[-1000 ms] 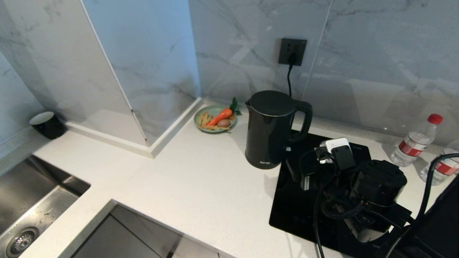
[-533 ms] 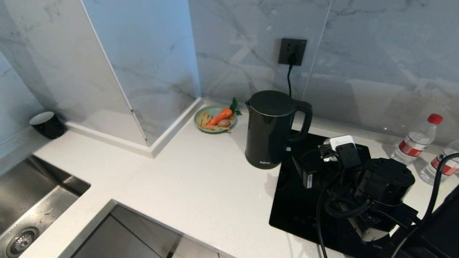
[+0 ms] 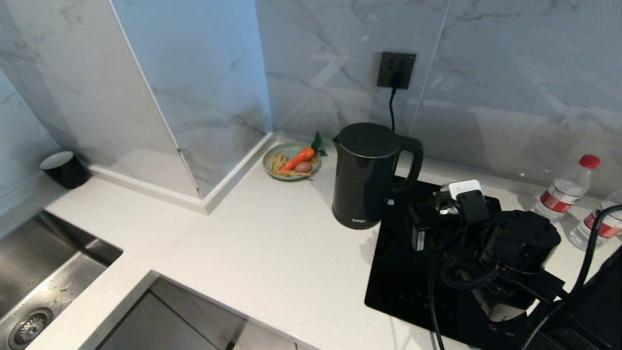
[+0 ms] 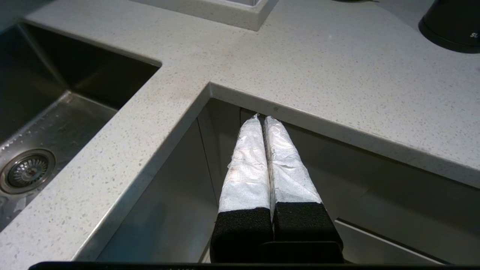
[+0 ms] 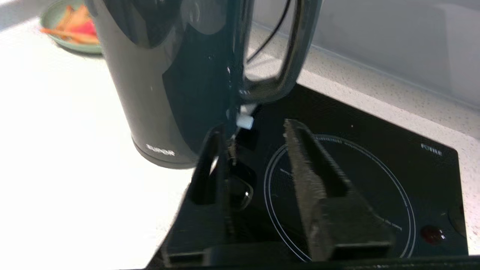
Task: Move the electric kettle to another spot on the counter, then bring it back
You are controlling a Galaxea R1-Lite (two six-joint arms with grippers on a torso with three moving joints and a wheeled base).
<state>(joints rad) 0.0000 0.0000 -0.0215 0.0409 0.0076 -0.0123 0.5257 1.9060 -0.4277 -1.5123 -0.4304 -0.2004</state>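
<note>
**Right gripper lined up on the kettle handle, nothing grasped yet**

You see the electric kettle [image 3: 368, 175], a tall glossy black jug with a flat matte lid and loop handle, standing upright on the counter [image 3: 272, 253], a white speckled stone worktop. It sits just beside the left edge of the inset black glass cooktop [image 3: 403, 287], its handle turned toward the cooktop and toward your working arm, which suits a grasp from that side.

The right gripper [image 5: 258, 150] hovers over the cooktop near the lower end of the handle, its two dark padded fingers [image 5: 307, 165] spread apart with nothing between them (they are apart from the handle, not around it). Judging by this pose, you are in the approach before the first lift; neither the move away nor the return looks done.

The left gripper [image 4: 261, 120] is parked below the counter's front edge, near the steel sink [image 4: 48, 112], its white-wrapped fingers pressed together on nothing.

Behind the kettle lies a small green plate of toy food [image 3: 291, 163], and a black cord [image 3: 391, 109] drops from the wall socket, so a sideways carry probably needs care there.
</note>
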